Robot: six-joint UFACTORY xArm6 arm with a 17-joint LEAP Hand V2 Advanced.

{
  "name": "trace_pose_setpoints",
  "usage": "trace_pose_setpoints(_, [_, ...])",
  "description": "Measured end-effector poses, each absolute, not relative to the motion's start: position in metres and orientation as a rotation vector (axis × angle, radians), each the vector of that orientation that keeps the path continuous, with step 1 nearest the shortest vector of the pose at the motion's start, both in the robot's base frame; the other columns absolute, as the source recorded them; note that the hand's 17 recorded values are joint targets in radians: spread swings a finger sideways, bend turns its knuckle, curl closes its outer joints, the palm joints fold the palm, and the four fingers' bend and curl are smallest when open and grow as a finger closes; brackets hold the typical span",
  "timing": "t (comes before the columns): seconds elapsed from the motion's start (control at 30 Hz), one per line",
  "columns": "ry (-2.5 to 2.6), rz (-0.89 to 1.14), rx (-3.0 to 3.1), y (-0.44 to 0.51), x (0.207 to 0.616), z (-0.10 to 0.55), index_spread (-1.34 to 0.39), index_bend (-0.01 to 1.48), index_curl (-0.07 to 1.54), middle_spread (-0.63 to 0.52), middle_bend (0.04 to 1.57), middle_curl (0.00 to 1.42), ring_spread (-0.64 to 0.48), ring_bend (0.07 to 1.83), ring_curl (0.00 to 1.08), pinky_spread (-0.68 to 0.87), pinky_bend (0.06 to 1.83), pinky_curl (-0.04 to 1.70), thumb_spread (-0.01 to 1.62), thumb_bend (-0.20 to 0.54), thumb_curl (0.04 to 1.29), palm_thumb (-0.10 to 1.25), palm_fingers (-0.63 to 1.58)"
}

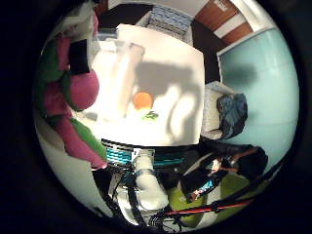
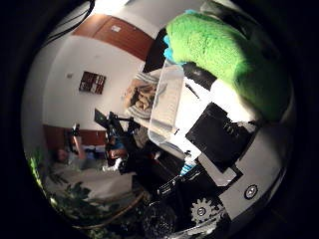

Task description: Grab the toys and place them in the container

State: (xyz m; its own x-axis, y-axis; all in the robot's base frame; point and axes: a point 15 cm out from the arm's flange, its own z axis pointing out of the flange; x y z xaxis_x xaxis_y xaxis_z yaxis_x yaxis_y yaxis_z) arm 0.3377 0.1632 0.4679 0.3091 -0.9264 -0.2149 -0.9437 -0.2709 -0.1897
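Plush toy [image 1: 73,92], purple and green, fills the left of the little-finger view, pressed right up against the palm, and its green fur [image 2: 224,55] crowds the upper right of the thumb view. The hand [image 2: 219,137] has it: black and white fingers curl against the toy, and a black pad [image 1: 79,57] sits across the purple body. Out beyond, the white desk [image 1: 175,63] spreads across the centre of the little-finger view. On it lies an orange ball [image 1: 143,100], with a small green toy [image 1: 150,115] just beside it. The clear container [image 2: 167,107] shows mid-frame in the thumb view, next to the green fur, standing on the desk near the hand.
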Motion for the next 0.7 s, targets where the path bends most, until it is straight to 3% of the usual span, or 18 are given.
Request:
trace_pose_setpoints(0.63, [1.571,0.117,-2.46,0.254,0.357,0.461,-0.35,0.92,1.01,-0.27,1.13,1.08,-0.28,1.34,0.84,-0.31,1.13,1.09,1.16,-0.016,0.56,0.95,0.92])
trace_pose_setpoints(0.7, [1.569,0.112,-2.477,0.259,0.356,0.456,-0.36,0.83,0.99,-0.27,1.13,1.06,-0.28,1.32,0.83,-0.32,1.12,1.08,1.18,-0.03,0.55,0.9,0.88])
